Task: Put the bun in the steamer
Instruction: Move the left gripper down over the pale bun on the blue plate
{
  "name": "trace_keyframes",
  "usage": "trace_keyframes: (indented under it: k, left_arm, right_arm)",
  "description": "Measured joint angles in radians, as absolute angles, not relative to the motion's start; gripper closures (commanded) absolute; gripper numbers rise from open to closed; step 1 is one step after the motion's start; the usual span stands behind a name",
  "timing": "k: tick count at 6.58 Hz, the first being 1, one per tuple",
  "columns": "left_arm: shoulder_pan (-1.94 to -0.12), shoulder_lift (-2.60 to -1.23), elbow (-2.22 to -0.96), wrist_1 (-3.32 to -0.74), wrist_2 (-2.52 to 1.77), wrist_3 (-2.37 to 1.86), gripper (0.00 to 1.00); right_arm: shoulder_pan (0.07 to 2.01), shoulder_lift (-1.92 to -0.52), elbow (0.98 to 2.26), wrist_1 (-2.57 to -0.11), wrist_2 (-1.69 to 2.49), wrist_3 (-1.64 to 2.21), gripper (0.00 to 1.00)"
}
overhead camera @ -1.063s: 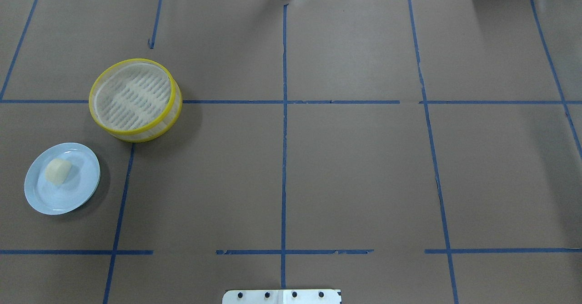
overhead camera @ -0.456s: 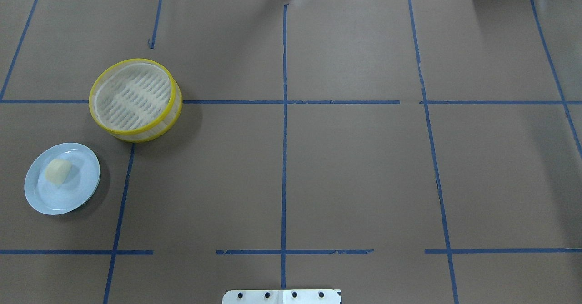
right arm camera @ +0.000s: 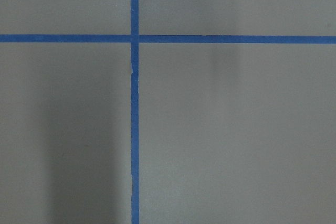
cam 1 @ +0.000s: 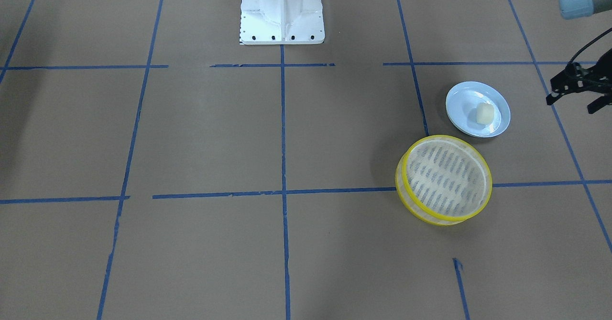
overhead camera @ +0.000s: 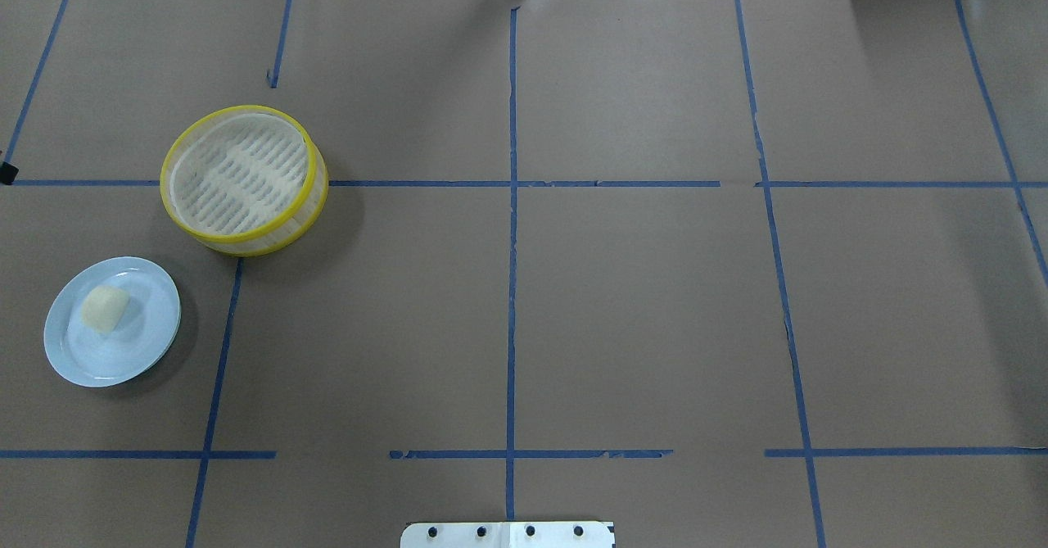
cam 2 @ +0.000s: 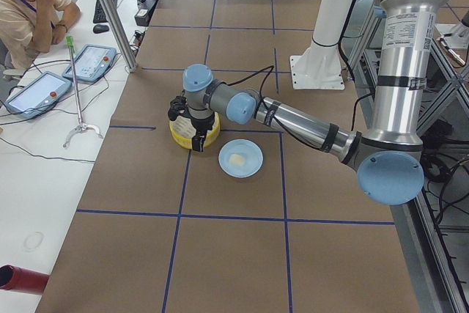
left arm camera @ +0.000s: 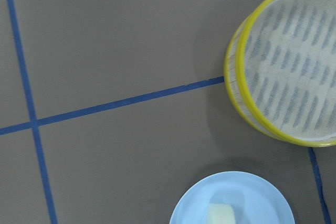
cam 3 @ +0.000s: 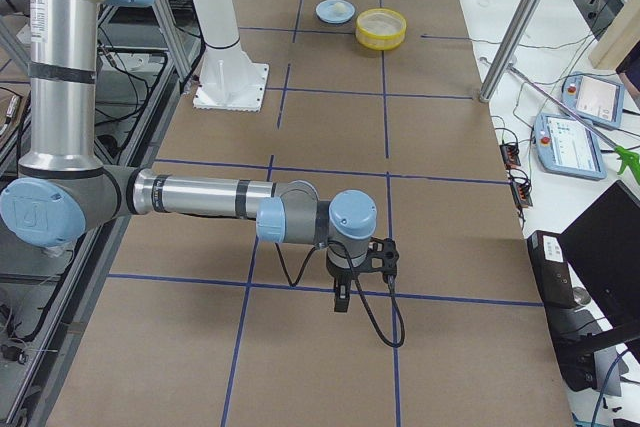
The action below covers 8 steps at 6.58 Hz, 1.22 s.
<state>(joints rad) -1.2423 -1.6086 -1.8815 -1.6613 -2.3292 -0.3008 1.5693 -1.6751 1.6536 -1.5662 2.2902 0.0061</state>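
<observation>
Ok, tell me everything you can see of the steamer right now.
The steamer is a round, shallow basket with bright yellow top and bottom rims, a translucent beige wall and a woven, slatted beige floor. It stands upright and empty on the brown table, over a blue tape line. Nothing but the table touches it. The pale blue plate holding the bun lies close by, apart from it, nearer the robot.
</observation>
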Motion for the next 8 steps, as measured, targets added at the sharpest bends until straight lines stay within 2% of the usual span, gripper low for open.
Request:
trace_keyframes:
  k: [3,8]
  left_arm:
    - [-1.06,-1.546,-1.861,-1.888,-2.243,-0.692,0.06]
    - [-0.883,-1.493,-1.78,-2.03,-2.138,-0.842,0.13]
  right_arm:
    - [1.569,-1.675,1.654,-1.566,2.29,0.006,0.0]
    - [1.569,-1.675,1.654,-1.566,2.29,0.006,0.0]
